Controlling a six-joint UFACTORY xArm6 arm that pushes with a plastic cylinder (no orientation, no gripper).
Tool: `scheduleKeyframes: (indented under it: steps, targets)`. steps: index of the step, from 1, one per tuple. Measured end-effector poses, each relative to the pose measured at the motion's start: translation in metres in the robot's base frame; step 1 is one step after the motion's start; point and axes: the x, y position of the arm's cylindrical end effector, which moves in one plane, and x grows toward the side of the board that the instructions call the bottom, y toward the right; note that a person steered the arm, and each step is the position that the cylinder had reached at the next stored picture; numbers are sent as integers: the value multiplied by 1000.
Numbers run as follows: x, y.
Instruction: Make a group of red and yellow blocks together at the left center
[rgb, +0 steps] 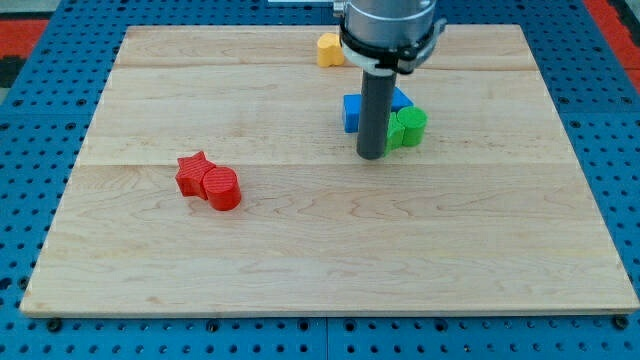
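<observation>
A red star block (191, 171) and a red round block (222, 187) lie touching each other at the view's left centre. A yellow block (330, 49) sits near the top edge, partly hidden by the arm. My tip (371, 156) rests on the board just below the blue blocks and beside the green blocks, far to the right of the red pair and well below the yellow block.
A blue block (352, 112) and a second blue piece (401, 99) lie behind the rod, with two green blocks (407, 126) touching them on the right. The wooden board (320, 250) is bordered by blue pegboard.
</observation>
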Motion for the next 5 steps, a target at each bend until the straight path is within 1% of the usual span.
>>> scheduleKeyframes:
  steps: [1,2,3,4,5]
  targets:
    - [30,-13]
    - [111,-63]
    - [95,-178]
    - [36,-198]
    - [0,-179]
